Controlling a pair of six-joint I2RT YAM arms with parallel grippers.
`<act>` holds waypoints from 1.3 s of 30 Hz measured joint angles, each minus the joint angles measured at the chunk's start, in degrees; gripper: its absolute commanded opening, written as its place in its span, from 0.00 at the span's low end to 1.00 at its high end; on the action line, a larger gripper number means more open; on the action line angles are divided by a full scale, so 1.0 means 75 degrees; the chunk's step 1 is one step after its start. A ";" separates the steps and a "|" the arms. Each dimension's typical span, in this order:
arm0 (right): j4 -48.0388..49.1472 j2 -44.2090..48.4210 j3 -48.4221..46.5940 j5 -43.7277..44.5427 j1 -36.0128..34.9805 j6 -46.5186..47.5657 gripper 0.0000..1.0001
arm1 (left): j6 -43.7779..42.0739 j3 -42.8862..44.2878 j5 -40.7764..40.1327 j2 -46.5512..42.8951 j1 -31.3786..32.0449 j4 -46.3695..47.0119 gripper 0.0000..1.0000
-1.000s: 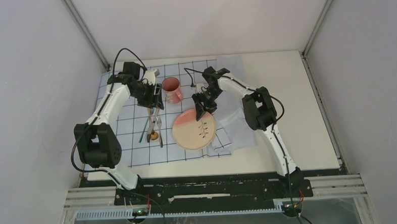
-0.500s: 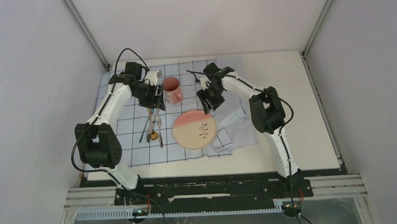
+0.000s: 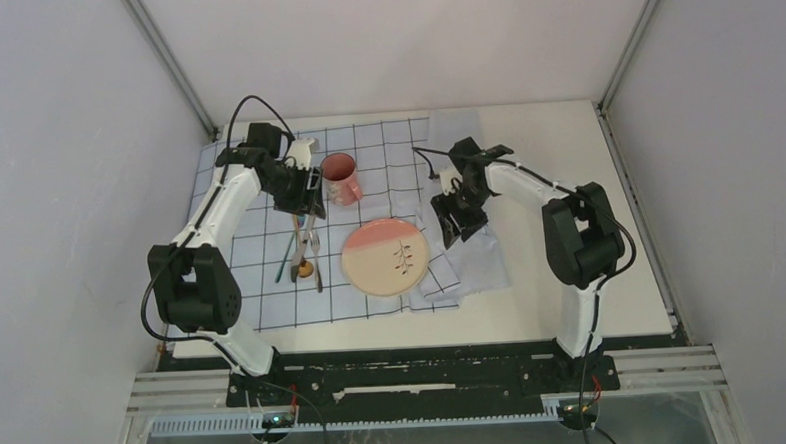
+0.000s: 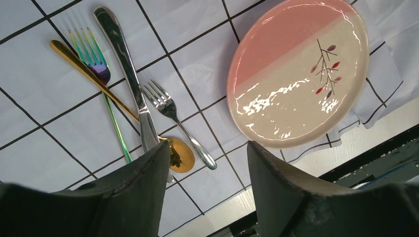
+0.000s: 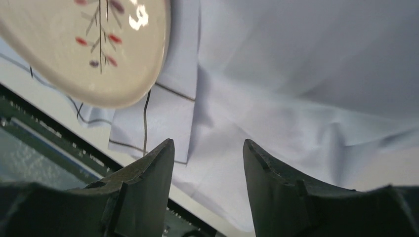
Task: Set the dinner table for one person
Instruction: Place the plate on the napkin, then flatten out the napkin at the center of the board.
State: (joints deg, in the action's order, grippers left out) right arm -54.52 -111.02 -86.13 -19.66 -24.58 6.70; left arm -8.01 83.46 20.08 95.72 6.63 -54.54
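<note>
Bench (image 3: 569, 224): cream-white top spanning the enclosure, arms mounted at its near edge. Gridded cloth (image 3: 257, 293) covers its left part and carries plate (image 3: 385, 257), mug (image 3: 340, 178) and cutlery (image 3: 305, 251). The cloth's folded-over plain part (image 3: 476, 263) lies rumpled just right of the plate. Left end effector (image 4: 207, 148) hangs over the cutlery, jaws parted, holding nothing. Right end effector (image 5: 207, 143) hangs over the cloth's plain part, jaws parted, holding nothing

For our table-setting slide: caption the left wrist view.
Open left hand over rainbow fork, knife, silver fork and gold spoon on gridded cloth, beside pink-and-cream plate.
</note>
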 measured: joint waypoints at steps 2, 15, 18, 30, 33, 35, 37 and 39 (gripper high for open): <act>-0.0009 0.0035 0.0463 -0.0335 -0.0055 0.0038 0.62 | 0.0006 -0.0003 -0.0073 0.0000 0.0000 0.0026 0.63; 0.0224 0.0478 0.1836 -0.2305 0.0294 0.0207 0.61 | 0.0350 -0.0589 -0.0571 -0.0015 0.0000 0.1070 0.63; 0.0286 0.0504 0.1865 -0.2611 0.0318 0.0207 0.60 | 0.0350 -0.0589 -0.0615 -0.0015 0.0000 0.1119 0.63; 0.0271 0.0495 0.1979 -0.2457 0.0280 0.0207 0.60 | 0.0341 -0.0589 -0.0650 -0.0020 0.0000 0.1137 0.64; 0.0277 0.0393 0.1979 -0.2483 0.0283 0.0207 0.60 | 0.0338 -0.0589 -0.0650 -0.0020 0.0000 0.1128 0.64; 0.0286 0.0259 0.1979 -0.2562 0.0291 0.0210 0.60 | 0.0332 -0.0589 -0.0650 -0.0020 0.0000 0.1110 0.64; 0.0318 0.0114 0.1982 -0.2669 0.0329 0.0236 0.60 | 0.0329 -0.0589 -0.0653 -0.0020 0.0000 0.1087 0.64; 0.0358 0.0015 0.1982 -0.2780 0.0370 0.0256 0.60 | 0.0329 -0.0589 -0.0653 -0.0020 0.0000 0.1081 0.64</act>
State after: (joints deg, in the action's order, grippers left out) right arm -51.83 -110.91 -71.26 -40.51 -21.80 8.62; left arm -5.54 79.05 15.18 95.57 6.63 -46.44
